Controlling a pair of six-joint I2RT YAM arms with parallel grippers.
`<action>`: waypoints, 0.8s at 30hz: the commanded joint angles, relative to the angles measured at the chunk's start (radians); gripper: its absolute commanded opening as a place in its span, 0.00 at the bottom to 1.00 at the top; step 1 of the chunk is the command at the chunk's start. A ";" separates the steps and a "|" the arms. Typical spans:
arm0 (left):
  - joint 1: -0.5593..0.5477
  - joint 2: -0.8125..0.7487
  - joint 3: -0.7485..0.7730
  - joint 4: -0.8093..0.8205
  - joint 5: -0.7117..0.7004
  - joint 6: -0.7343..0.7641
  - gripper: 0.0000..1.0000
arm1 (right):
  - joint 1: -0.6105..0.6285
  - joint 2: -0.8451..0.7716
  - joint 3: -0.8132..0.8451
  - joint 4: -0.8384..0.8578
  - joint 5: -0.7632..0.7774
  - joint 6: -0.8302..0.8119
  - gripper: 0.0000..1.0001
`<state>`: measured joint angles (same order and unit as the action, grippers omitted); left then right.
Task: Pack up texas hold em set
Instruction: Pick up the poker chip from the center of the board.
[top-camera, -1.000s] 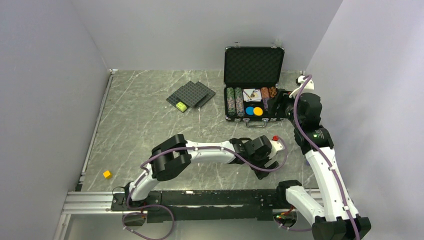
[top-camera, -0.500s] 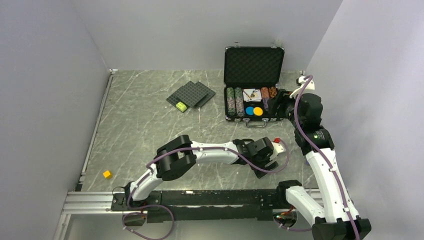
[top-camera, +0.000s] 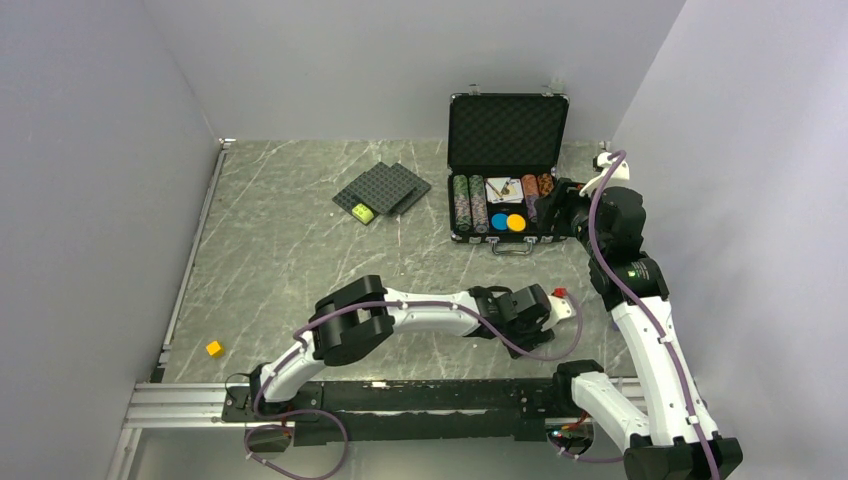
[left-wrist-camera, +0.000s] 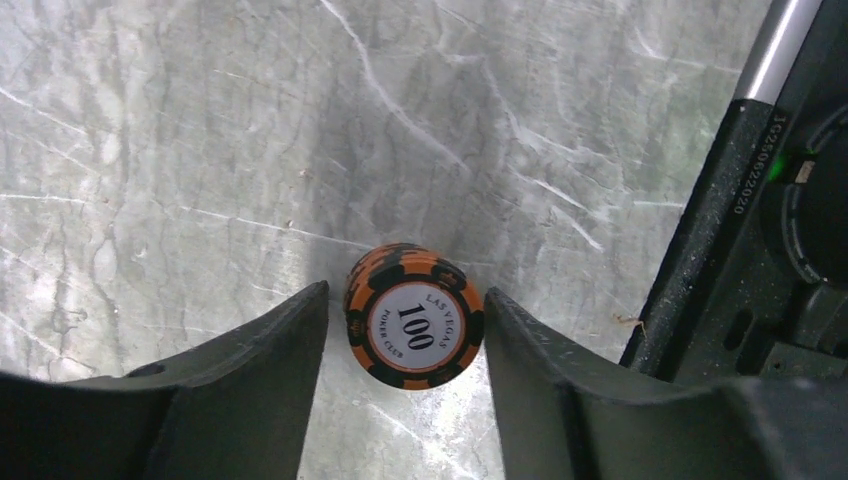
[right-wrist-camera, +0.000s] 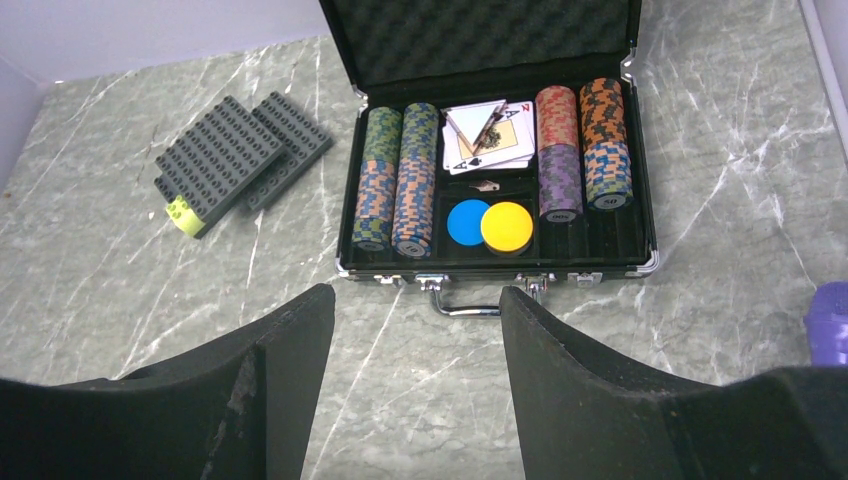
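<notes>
The black silver-edged case (top-camera: 508, 130) stands open at the back right, its lid upright. Inside lie rows of poker chips (right-wrist-camera: 398, 180), cards (right-wrist-camera: 490, 135), a blue disc (right-wrist-camera: 467, 222) and a yellow disc (right-wrist-camera: 507, 226). A short stack of orange-and-black chips (left-wrist-camera: 413, 320) marked 100 sits on the table near the right arm's base. My left gripper (left-wrist-camera: 406, 300) is low over it, open, one finger on each side. The right finger is nearly touching and a thin gap shows on the left. My right gripper (right-wrist-camera: 415, 300) hangs open and empty before the case handle (right-wrist-camera: 465, 305).
Dark grey studded plates (top-camera: 382, 190) with a lime brick (top-camera: 362, 213) lie left of the case. A small yellow cube (top-camera: 214, 348) sits near the left wall. The right arm's black base (left-wrist-camera: 760, 250) stands close beside the chip stack. Walls close in three sides.
My left gripper has come down a little, and its jaws have narrowed around the orange chip stack. The right arm has not moved.
</notes>
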<state>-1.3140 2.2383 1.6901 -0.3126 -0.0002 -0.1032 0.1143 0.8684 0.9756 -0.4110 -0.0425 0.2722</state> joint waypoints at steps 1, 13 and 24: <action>-0.023 0.029 -0.027 -0.033 0.003 0.020 0.58 | -0.003 -0.022 0.006 0.023 0.008 -0.001 0.66; -0.027 0.031 -0.069 -0.001 -0.059 0.030 0.00 | -0.002 -0.034 0.001 0.021 0.015 -0.003 0.66; 0.004 -0.160 -0.085 -0.031 -0.029 0.047 0.00 | -0.005 -0.014 0.007 0.005 0.012 0.027 0.66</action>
<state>-1.3293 2.2066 1.6276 -0.2615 -0.0429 -0.0845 0.1135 0.8436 0.9680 -0.4114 -0.0299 0.2737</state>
